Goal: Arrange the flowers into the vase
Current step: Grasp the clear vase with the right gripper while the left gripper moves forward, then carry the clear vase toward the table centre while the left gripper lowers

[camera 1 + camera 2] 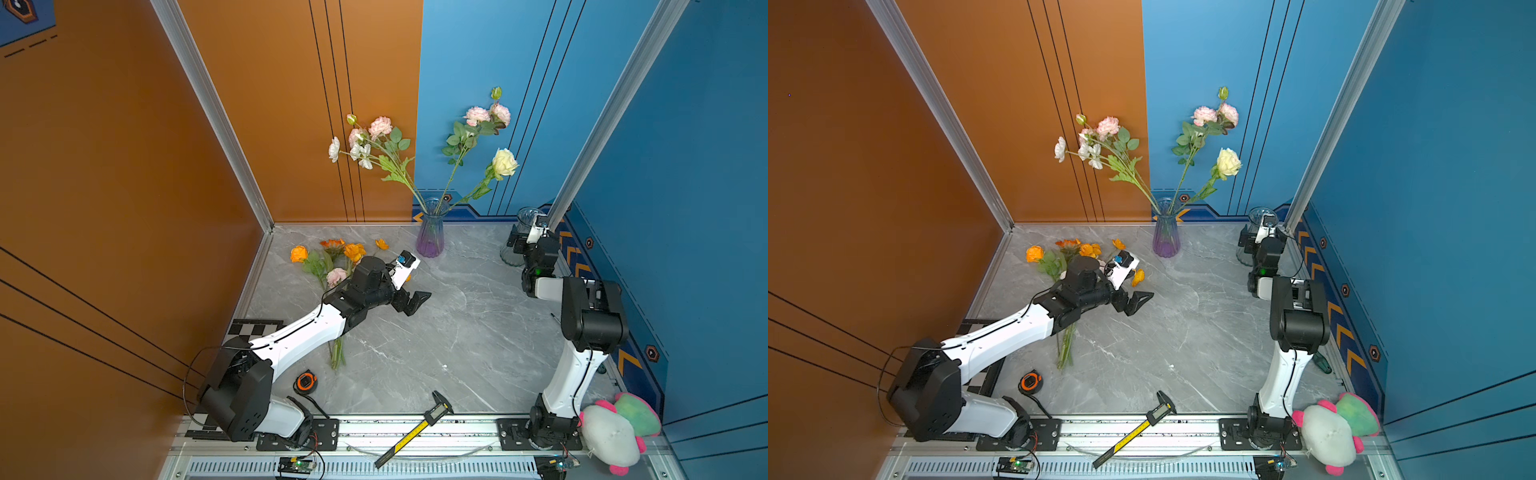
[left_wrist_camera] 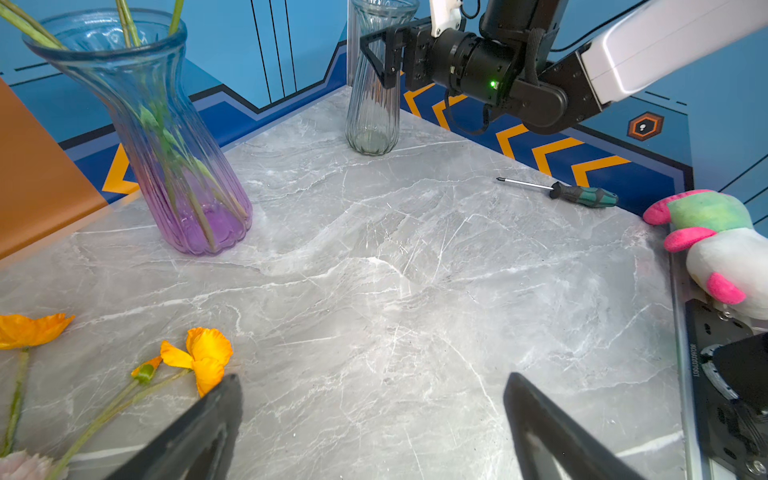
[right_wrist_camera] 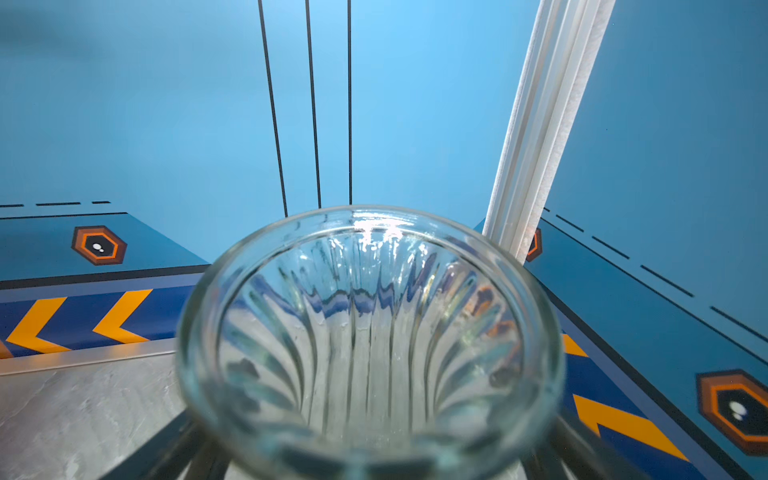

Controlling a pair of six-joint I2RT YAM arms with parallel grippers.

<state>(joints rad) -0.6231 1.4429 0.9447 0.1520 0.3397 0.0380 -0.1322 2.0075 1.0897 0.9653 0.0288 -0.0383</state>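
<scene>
Your left fingers (image 2: 199, 432) stand wide apart with only bare bench (image 1: 457, 340) between them, well above the surface and pointing toward the middle of the bench. The flowers (image 1: 332, 266) left to place are not ahead of that opening. In both top views the bunch lies beside and beneath the left forearm (image 1: 299, 328), on the side of the fingers toward the orange wall (image 1: 124, 187). Its long axis runs roughly front to back, blooms toward the back wall (image 1: 374, 62) and stem ends (image 1: 337, 359) toward the front rail (image 1: 415, 428), so it crosses under your arm rather than lining up with it. In the left wrist view the nearest orange bloom (image 2: 208, 353) sits just beside one finger, its stem trailing away from the gap. By my reading you must draw back, swing toward the orange wall, and close across the stems, not along them. The purple-tinted vase (image 1: 431, 232), already holding several stems, stands by the back wall beyond the fingers. Your right fingers (image 2: 390, 62) are also apart, straddling the empty clear vase (image 3: 365, 332) in the back right corner; whether they touch the glass I cannot tell. That arm is well apart from the bunch, so the left is nearer.
</scene>
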